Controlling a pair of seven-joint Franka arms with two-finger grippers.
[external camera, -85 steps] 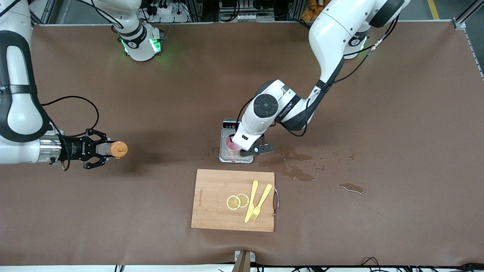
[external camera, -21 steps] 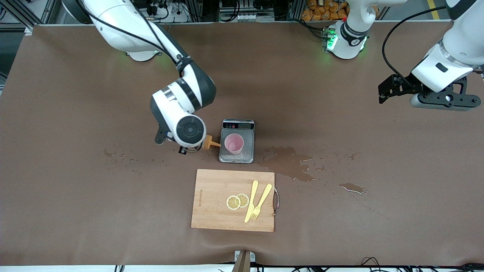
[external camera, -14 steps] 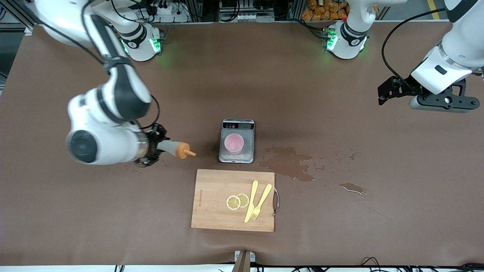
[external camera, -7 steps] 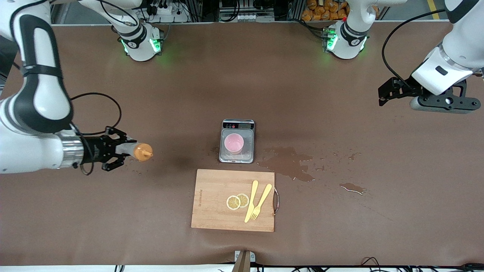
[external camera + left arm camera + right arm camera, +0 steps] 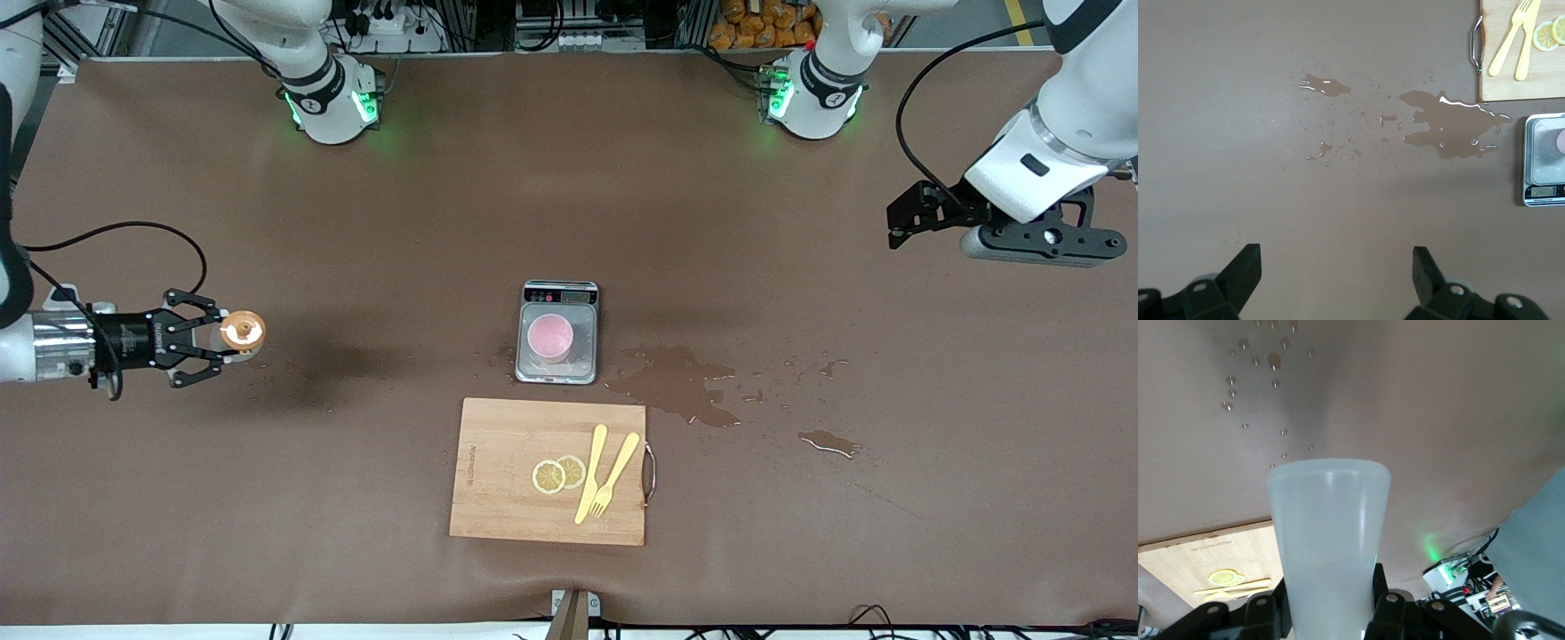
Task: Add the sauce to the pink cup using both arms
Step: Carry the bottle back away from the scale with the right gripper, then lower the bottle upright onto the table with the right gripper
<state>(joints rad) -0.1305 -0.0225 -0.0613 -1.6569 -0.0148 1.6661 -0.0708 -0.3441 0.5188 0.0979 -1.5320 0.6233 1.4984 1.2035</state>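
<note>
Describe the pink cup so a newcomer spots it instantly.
Find the wooden cutting board at the table's middle. Just farther from the camera sits a grey kitchen scale; the pink cup stands on its platform, the only round pale pink thing there.

No text can be read with certainty. A line of small print is seen along one edge of the wooden cutting board (image 5: 548, 469), too small to be made out. The display of the kitchen scale (image 5: 558, 332) is visible, but no digits can be distinguished.
</note>
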